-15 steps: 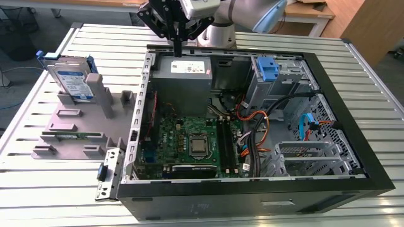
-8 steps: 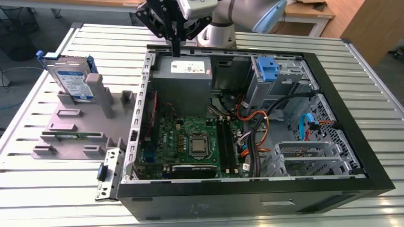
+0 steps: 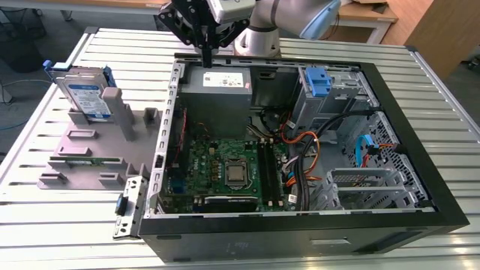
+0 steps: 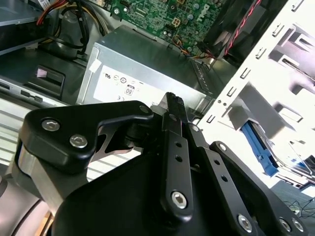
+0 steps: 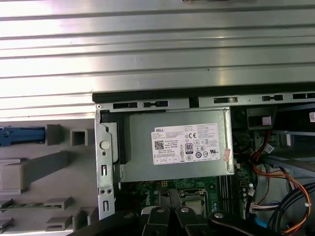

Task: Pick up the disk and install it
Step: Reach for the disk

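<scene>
disk (image 3: 89,97) upright in grey rack (image 3: 75,149) | end effector (image 3: 206,61) closed, empty, over open case (image 3: 300,228)

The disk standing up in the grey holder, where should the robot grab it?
Probably its upper part, coming straight down from above. The disk stands on edge in the grey holder, so its top sticks up free while its bottom sits down in it.

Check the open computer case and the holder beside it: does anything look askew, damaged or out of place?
Nothing looks damaged or spilled. The disk stands on edge in the grey holder, outside the open case at the exterior view's left, not yet installed. The gripper hangs above the power supply, holding nothing.
</scene>
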Controlling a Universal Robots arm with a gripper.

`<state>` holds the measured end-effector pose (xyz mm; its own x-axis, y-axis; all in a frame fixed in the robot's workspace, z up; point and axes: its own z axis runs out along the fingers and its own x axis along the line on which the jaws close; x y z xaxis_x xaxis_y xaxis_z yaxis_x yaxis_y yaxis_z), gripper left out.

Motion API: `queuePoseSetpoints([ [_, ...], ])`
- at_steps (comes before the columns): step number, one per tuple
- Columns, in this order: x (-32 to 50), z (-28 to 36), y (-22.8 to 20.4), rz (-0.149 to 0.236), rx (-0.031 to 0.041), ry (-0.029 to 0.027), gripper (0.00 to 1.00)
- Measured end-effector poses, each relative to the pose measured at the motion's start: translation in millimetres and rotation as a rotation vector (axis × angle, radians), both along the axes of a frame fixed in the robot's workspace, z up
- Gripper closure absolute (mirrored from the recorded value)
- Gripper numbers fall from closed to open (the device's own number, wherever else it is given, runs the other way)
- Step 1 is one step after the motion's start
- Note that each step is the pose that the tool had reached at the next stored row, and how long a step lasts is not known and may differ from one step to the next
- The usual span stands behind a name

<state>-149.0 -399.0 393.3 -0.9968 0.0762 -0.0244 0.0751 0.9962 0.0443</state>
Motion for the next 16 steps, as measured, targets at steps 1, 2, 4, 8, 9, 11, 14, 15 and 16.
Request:
queuePoseSetpoints([
  [1, -0.8, 0.0, 0.0, 0.000, -0.0001, -0.0001, 0.89],
  [2, -1.7, 0.0, 0.0, 0.000, 0.0000, -0.0001, 0.89],
  [4, -4.3, 0.0, 0.0, 0.000, 0.0000, -0.0001, 0.89],
  [8, -9.4, -0.1, 0.0, 0.000, 0.0000, -0.0001, 0.89],
  [9, -10.6, -0.1, 0.0, 0.000, 0.0000, -0.0001, 0.89],
  [11, -12.7, -0.1, 0.0, 0.000, 0.0000, -0.0001, 0.89],
  [14, -14.4, -0.1, 0.1, 0.000, 0.0001, -0.0001, 0.89],
  [15, -14.4, -0.1, 0.1, 0.000, 0.0000, -0.0001, 0.89],
  [16, -14.5, -0.1, 0.1, 0.000, 0.0000, 0.0000, 0.89],
])
